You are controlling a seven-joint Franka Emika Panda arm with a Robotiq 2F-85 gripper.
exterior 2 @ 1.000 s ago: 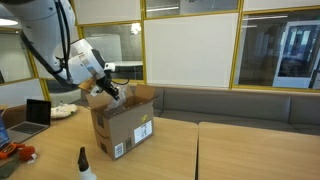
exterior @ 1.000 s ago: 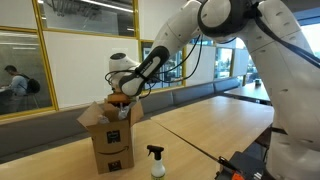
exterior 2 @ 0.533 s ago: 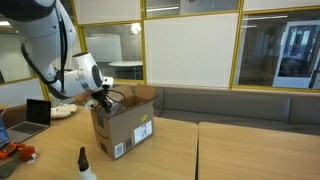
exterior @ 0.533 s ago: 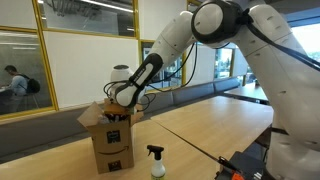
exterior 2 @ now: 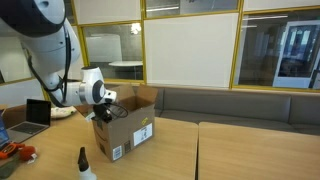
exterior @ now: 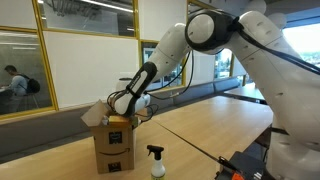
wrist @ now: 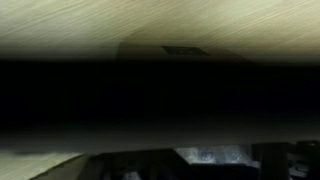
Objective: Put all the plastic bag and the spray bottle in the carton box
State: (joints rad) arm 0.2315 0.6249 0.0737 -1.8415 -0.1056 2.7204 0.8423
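Two items to pack: a heap of clear thin-film plastic bag, and a small whitish spray bottle (exterior: 155, 162) with a black trigger head. Both are bound for the brown corrugated carton box (exterior: 113, 142).
Box: it stands on the pale wooden table (exterior: 205, 125) with its flaps (exterior 2: 140, 95) raised. A dark curved-arrow logo shows on its side in both exterior views.
Arm: the white robot arm (exterior: 165, 55) bends down from above, so the gripper (exterior 2: 104, 111) dips into the box's open top, close to one flap.
Gripper opening: cannot tell. The box hides the fingers in both exterior views, and the wrist view is mostly black. Nothing can be seen held.
Wrist view: a band of wooden table top runs across the top with darkness below. A pale speckled patch (wrist: 205, 155) at the bottom edge might be crinkled film, but it is too blurred to be sure.
Plastic bag: none shows on the table in either exterior view. It is probably inside the box, though the interior is hidden.
Spray bottle: it stands upright on the table near the front of the box, apart from it and untouched.
Progress: roughly halfway by my judgement. The bag part looks done or nearly done, and the bottle is not yet in.
Left to do: lift clear of the flaps, reach the bottle, grip its body and carry it over the open top.
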